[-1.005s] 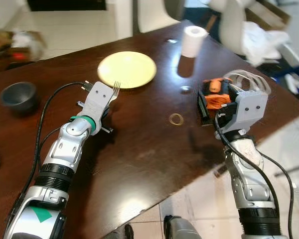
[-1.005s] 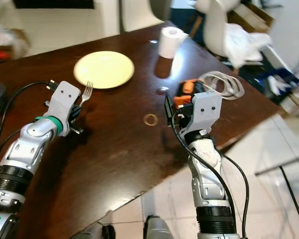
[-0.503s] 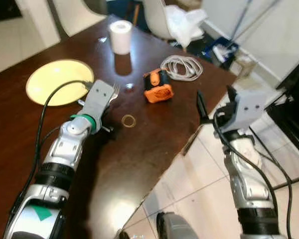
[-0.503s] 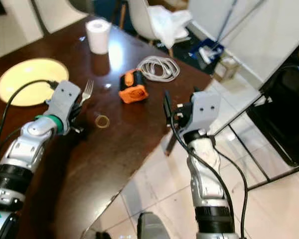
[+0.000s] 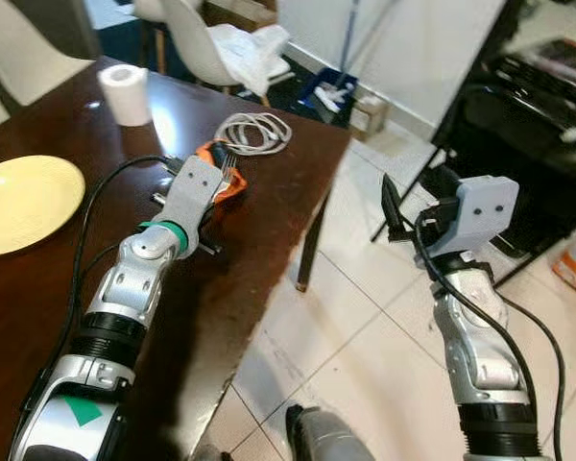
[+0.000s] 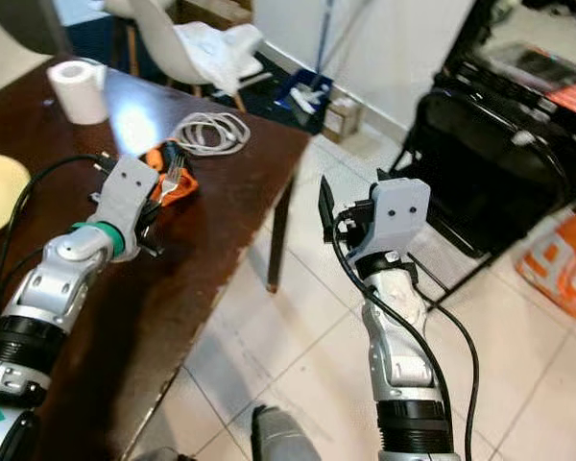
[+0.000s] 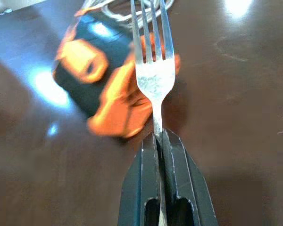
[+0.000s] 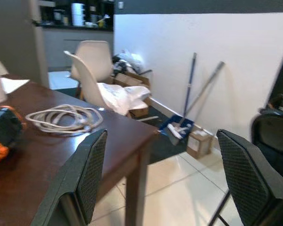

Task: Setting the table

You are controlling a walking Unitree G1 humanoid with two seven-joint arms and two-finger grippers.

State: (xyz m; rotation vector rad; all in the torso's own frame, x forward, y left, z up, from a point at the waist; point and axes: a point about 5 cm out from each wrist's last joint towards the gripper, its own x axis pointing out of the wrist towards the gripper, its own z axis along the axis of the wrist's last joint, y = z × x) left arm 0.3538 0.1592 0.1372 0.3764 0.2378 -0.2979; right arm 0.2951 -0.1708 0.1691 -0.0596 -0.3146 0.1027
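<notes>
My left gripper (image 7: 158, 141) is shut on the handle of a silver fork (image 7: 153, 77), tines pointing forward over the dark wooden table (image 5: 269, 202). The fork's tines (image 5: 228, 173) hover above an orange and black tape measure (image 7: 104, 94). A pale yellow plate (image 5: 19, 202) lies on the table at the far left. My right gripper (image 8: 162, 183) is open with nothing between its fingers, held in the air beyond the table's corner, above the tiled floor (image 5: 365, 336).
A coiled white cable (image 5: 254, 130) and a toilet paper roll (image 5: 125, 91) lie on the table behind the tape measure. A white chair (image 5: 206, 43) with cloth stands beyond. A black chair (image 6: 490, 163) and an orange box (image 6: 562, 259) stand on the right.
The whole view has swung to the right, so the table's corner and the floor now sit in the middle. The fork stays in my left gripper; the right gripper stays open.
</notes>
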